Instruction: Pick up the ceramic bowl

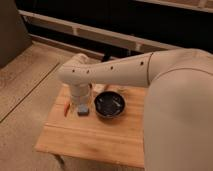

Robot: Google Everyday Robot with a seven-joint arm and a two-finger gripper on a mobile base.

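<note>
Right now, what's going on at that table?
The arm reaches in over the table. Its gripper is down near the back left, just left of the bowl. The bowl sits on the table, not yet lifted.

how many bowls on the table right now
1: the ceramic bowl sits near the far edge of the wooden table. The gripper hangs over the table, next to the bowl. The arm could hide another behind it.
</note>
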